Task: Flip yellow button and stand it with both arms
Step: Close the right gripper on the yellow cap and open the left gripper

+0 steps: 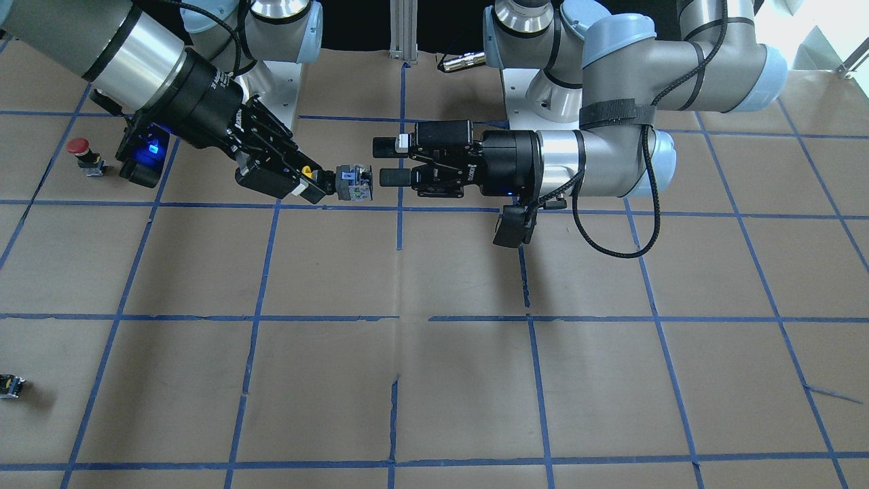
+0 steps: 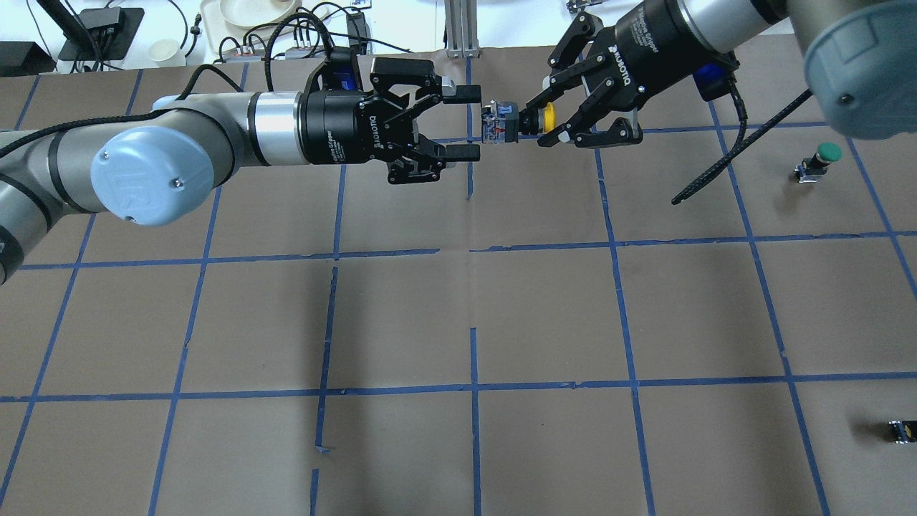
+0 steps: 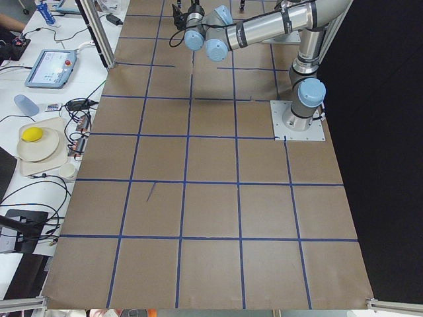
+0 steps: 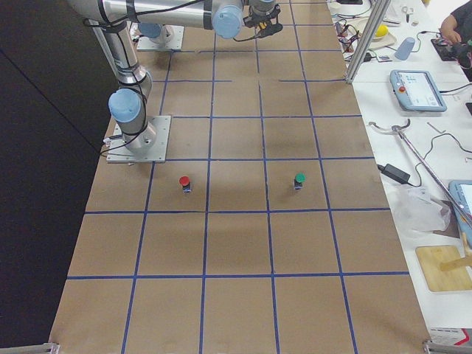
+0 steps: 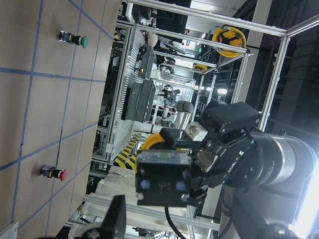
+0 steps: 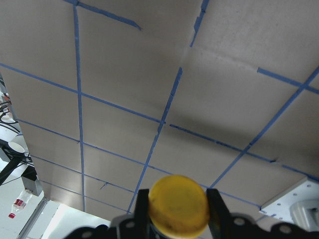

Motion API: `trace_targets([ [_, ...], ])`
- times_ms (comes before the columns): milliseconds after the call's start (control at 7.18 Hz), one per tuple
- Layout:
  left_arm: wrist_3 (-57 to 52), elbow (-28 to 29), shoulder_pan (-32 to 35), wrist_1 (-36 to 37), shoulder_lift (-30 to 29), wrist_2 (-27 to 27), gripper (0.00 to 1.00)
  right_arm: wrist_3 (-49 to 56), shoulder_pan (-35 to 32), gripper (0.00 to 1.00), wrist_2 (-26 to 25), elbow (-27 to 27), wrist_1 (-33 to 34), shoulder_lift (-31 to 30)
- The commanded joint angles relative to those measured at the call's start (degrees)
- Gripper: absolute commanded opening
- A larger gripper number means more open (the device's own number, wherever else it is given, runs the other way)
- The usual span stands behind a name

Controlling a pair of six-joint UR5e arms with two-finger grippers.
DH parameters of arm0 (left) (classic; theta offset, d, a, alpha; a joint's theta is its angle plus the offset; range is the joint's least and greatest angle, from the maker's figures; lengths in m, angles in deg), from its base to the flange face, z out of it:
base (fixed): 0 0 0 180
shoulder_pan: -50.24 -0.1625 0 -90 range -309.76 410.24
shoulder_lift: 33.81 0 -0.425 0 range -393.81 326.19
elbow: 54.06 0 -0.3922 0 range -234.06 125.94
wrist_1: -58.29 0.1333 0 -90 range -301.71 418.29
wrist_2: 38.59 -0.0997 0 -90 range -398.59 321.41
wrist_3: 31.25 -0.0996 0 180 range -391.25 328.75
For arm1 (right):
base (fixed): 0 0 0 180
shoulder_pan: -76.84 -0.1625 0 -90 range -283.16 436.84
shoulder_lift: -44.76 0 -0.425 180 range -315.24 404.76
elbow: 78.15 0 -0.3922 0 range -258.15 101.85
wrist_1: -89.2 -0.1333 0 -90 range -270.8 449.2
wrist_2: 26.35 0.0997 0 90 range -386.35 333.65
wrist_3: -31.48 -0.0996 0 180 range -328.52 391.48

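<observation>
The bench [image 2: 458, 315] is the biggest thing. It is brown, with blue tape lines [image 2: 473, 387] that make squares. In the overhead view, many brown squares lie between the tools and the bottom edge of the picture.

The left arm [image 2: 143, 165] comes in from the left edge of the overhead view. The right arm [image 2: 852, 64] comes in from the upper right corner. They meet near the top middle, close to the far edge of the bench.

The left tool [image 2: 467, 122] is spread wide. Its fingertips [image 2: 469, 93] are just beside the button's body and do not pinch it. The right tool [image 2: 536, 120] is closed tight on the yellow button [image 2: 501, 122], near the yellow cap.

The yellow button is up in the air above the bench, lying sideways. Its cap points to the right tool and its grey body points to the left tool.

The green button [image 2: 824, 156] stands near the right edge of the overhead view, well apart from the tools. The red button [image 1: 80, 151] stands at the upper left of the front-facing view. Its body shows right by the lower right edge of the overhead view.
</observation>
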Motion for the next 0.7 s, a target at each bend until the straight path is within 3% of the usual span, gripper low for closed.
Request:
trace_targets([
  [0,1.6,2.9,-0.49,0.44,-0.09,-10.08,0.78,9.0,1.75,0.1,-2.81,-0.14,0.43,-0.26],
  [279,4.06,5.81,-0.84,1.23,-1.32,-22.65,0.78,29.17,2.02,0.1,-15.86,-0.57,-1.92,-0.96],
  [557,5.29,6.35,-0.93,7.26,-1.59,-33.8,0.78,45.17,2.11,0.09,-27.82,-1.1,-1.94,-0.88],
])
